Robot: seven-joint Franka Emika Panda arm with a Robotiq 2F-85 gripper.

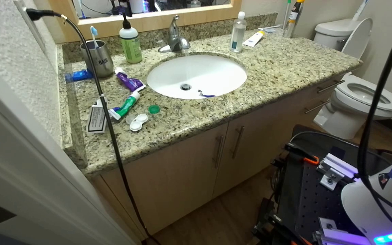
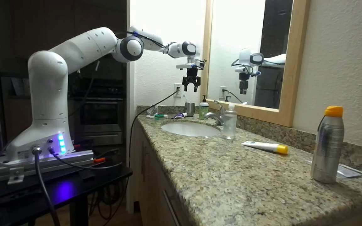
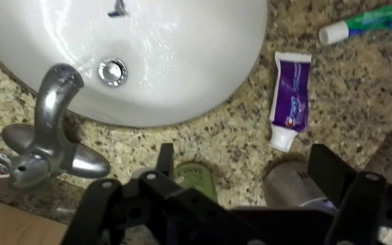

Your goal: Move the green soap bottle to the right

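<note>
Black gripper (image 2: 190, 89) hangs empty, 2 jaws apart; green plastic pump bottle (image 1: 131, 46) stands upright on speckled granite counter (image 1: 277, 64) below, off-centre towards silver metal faucet (image 1: 175, 39) (straight descent may miss it).

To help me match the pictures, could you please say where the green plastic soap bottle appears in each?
In an exterior view: the green plastic soap bottle, upper left, left of the silver metal faucet.
In an exterior view: the soap bottle, just right of centre, left of the faucet.
In the wrist view: the soap bottle, bottom centre, right of the faucet and partly hidden by the black end effector.
Shared landmark: the faucet.
</note>
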